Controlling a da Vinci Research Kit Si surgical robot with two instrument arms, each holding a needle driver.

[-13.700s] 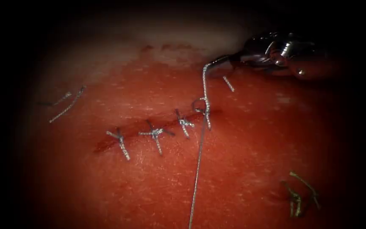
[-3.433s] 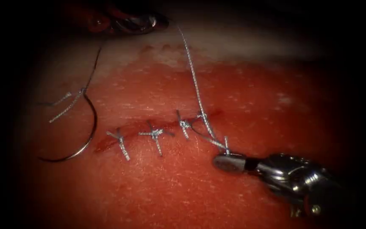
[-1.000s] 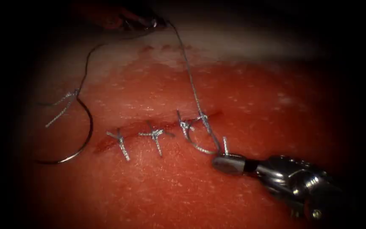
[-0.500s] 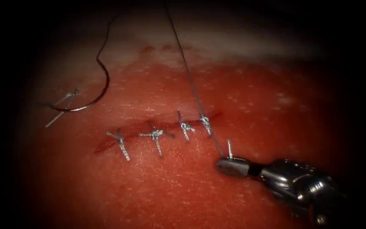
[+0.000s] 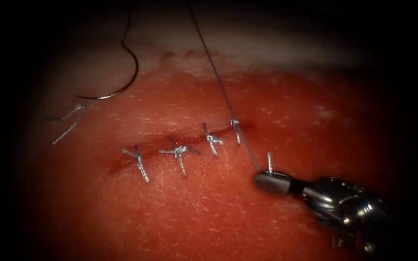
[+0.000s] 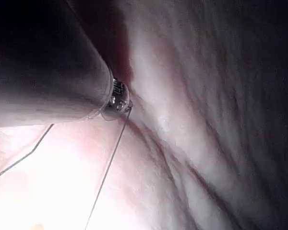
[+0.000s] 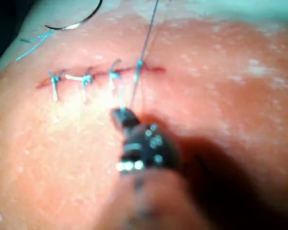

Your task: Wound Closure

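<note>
Right tool (image 5: pixel 273 182) grips thread (image 5: pixel 218 79) beside the cut (image 5: pixel 180 142); needle (image 5: pixel 122 72) hangs free above cut ends (image 5: pixel 68 123).

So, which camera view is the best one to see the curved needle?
The endoscope view: the needle shows its whole curve, lifted free above the tissue, left of the cut, trailing thread. The right wrist view gives one blurred arc of it. In the left wrist view I cannot make it out.

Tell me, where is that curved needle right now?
In the endoscope view the needle hangs free on its thread, left of the cut, just above the cut ends of thread and outside the tissue.
</note>
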